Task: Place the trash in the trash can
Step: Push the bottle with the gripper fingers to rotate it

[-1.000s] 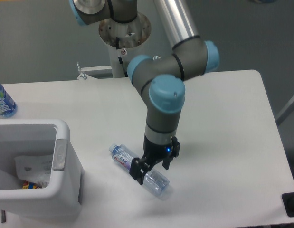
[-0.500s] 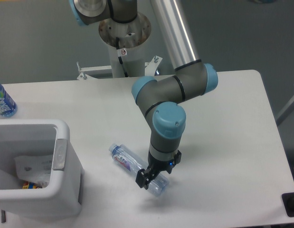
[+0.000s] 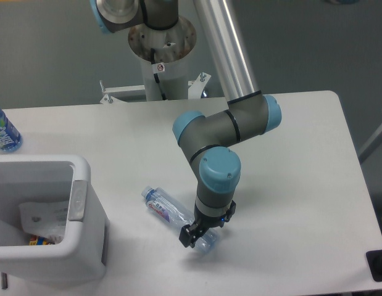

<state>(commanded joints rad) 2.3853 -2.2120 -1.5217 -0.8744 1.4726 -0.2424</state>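
A clear slim bottle (image 3: 166, 209) with a blue cap and red-blue label lies on its side on the white table (image 3: 289, 160), cap toward the upper left. My gripper (image 3: 199, 235) is down over its bottom end, fingers astride the clear body and still open. The white trash can (image 3: 79, 185) stands at the lower left, well apart from the bottle. A crumpled whitish wrapper (image 3: 41, 219) lies inside it.
A bottle with an all-blue label (image 3: 3, 131) stands at the far left edge of the table. The arm's base column (image 3: 163, 55) rises behind the table's back edge. A dark object (image 3: 379, 265) sits beyond the lower right corner.
The gripper has come down lower over the bottle's bottom end and its fingers have stayed open. The bottle has stayed in place on the table.
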